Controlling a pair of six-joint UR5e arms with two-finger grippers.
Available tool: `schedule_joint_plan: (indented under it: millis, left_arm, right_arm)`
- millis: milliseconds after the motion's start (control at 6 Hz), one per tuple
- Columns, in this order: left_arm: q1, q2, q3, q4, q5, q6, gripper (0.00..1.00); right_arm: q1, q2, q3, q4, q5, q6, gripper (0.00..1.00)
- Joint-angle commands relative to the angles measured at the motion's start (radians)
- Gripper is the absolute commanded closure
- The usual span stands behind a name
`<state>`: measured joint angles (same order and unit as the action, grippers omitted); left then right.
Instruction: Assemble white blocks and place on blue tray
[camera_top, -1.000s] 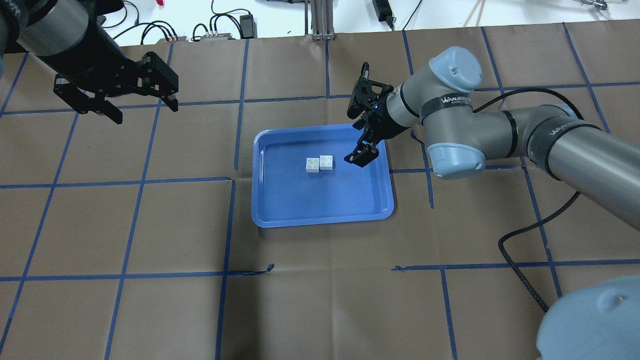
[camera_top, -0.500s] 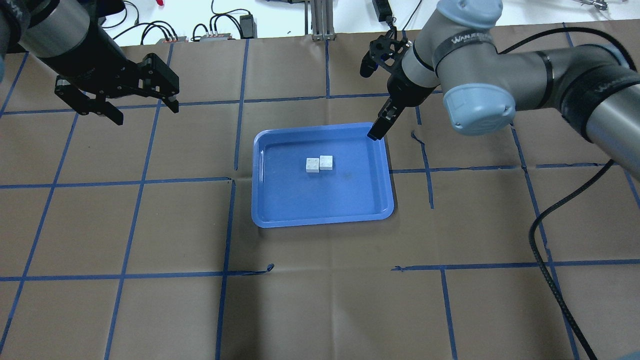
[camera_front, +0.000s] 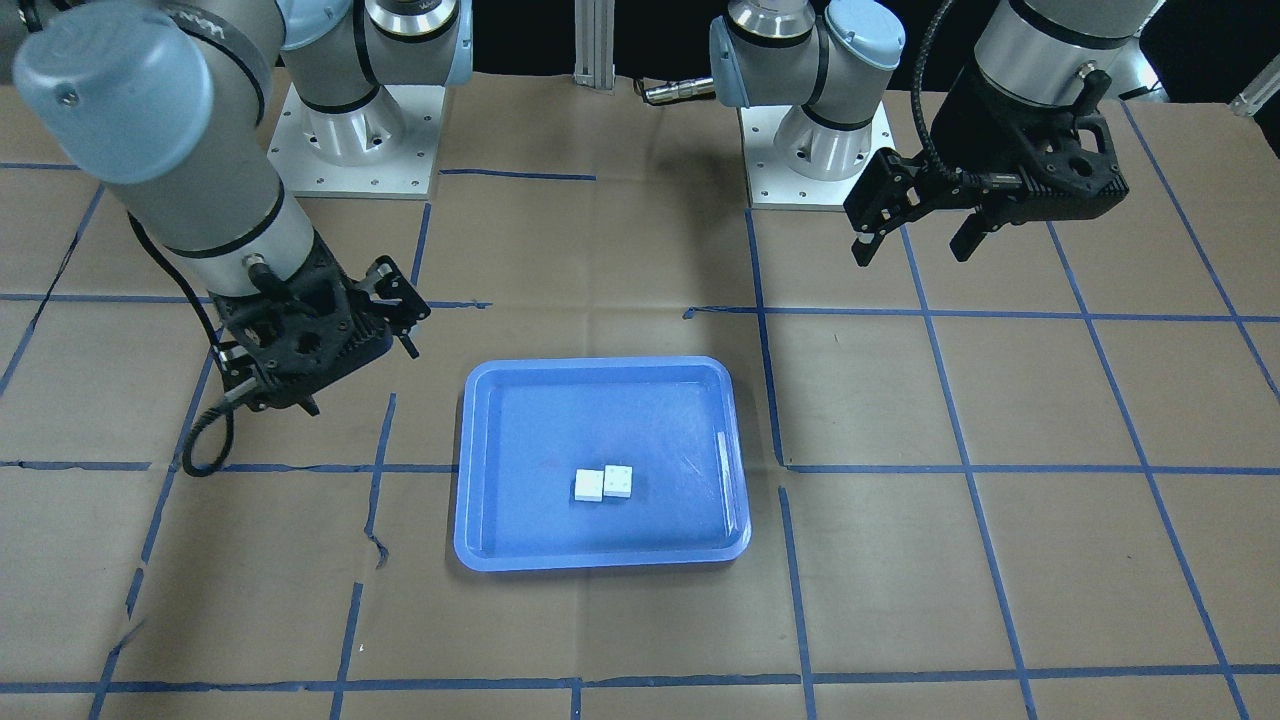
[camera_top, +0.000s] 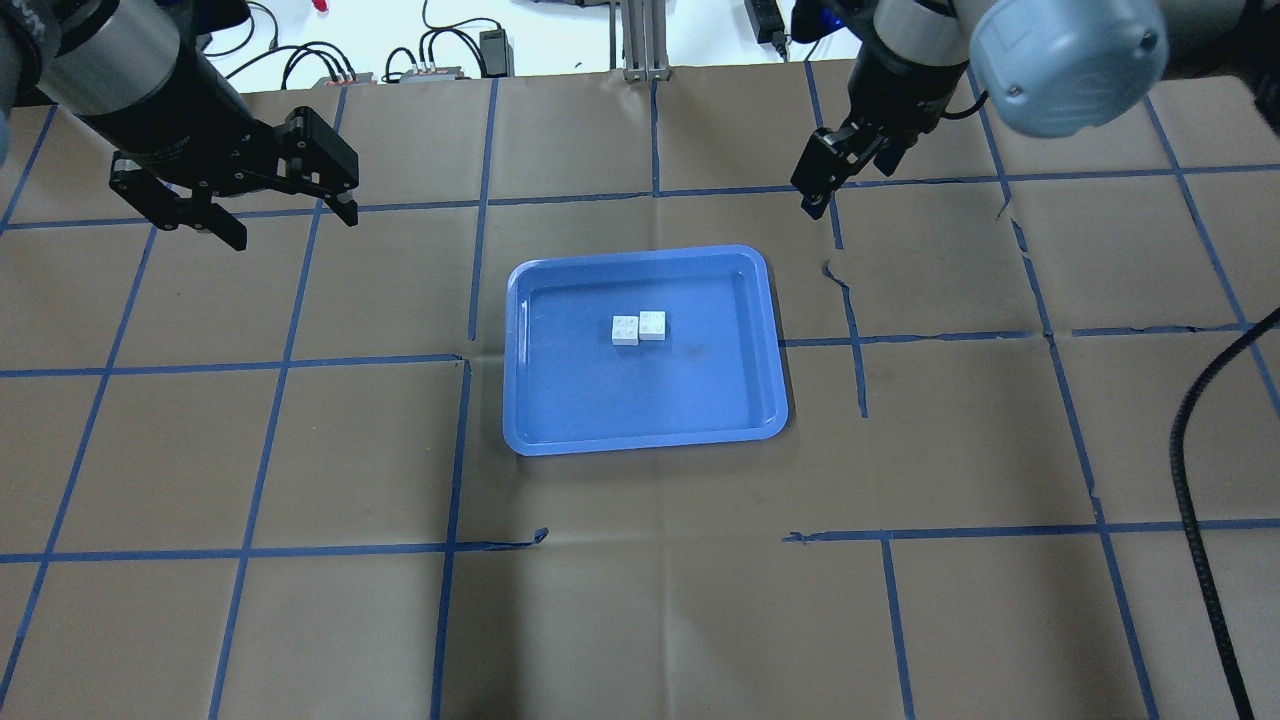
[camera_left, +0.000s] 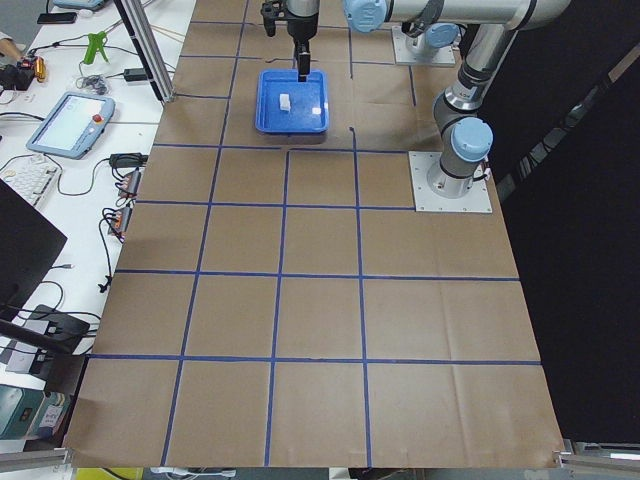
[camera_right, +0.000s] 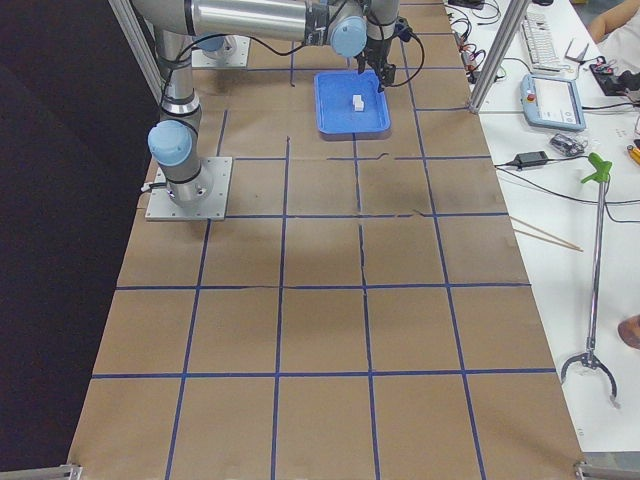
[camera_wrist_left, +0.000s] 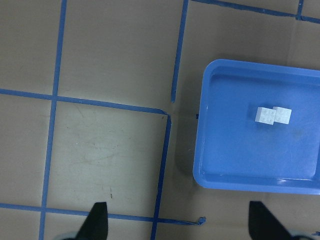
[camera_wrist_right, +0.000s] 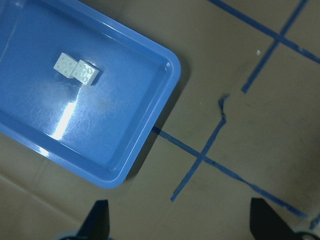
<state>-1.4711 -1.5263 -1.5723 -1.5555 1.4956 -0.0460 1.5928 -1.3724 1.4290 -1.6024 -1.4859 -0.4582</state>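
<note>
Bricks of white studded plastic (camera_top: 638, 327) sat touching, twelve o'clock of centre in the shallow blue plastic tray (camera_top: 560, 432). Left hand (camera_top: 288, 225) and right hand (camera_top: 812, 195) gaped empty at ten and one o'clock; retreat likely wanted height over its rim.

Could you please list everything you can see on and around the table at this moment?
white blocks: two, white, side by side and touching, inside the tray.
blue tray: one, blue, mid-table.
table: one, brown paper cover, under everything.
tape lines: many, blue, a grid across the paper.
cable: one, black, on the robot's right side of the table.
left claw: one, black, open, above the table left of the tray.
right claw: one, black, open, beyond the tray's far right corner.
</note>
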Motion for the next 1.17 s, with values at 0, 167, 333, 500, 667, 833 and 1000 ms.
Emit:
schedule_joint_plan:
  millis: [0, 167, 333, 500, 667, 833, 1000]
  left_arm:
    - [0.000, 0.000, -0.002, 0.000, 0.000, 0.000, 0.01]
    - [0.000, 0.000, -0.003, 0.000, 0.000, 0.000, 0.01]
    - [0.000, 0.000, -0.003, 0.000, 0.000, 0.000, 0.01]
    - [-0.001, 0.000, -0.005, 0.000, 0.000, 0.000, 0.01]
    - [-0.003, 0.000, -0.006, 0.000, 0.002, 0.000, 0.01]
    - [-0.003, 0.000, -0.008, 0.000, 0.000, 0.000, 0.01]
    - [-0.003, 0.002, -0.009, 0.000, 0.000, 0.000, 0.01]
  right_arm:
    - [-0.077, -0.086, -0.064, 0.191, -0.068, 0.174, 0.00]
    - [-0.074, -0.147, -0.070, 0.208, -0.120, 0.305, 0.00]
    - [-0.057, -0.180, -0.070, 0.258, -0.111, 0.417, 0.00]
    - [0.002, -0.182, -0.065, 0.262, -0.114, 0.484, 0.00]
    - [0.042, -0.171, -0.062, 0.256, -0.114, 0.524, 0.00]
    - [0.026, -0.166, -0.058, 0.253, -0.109, 0.507, 0.00]
    - [0.004, -0.165, -0.053, 0.252, -0.112, 0.450, 0.00]
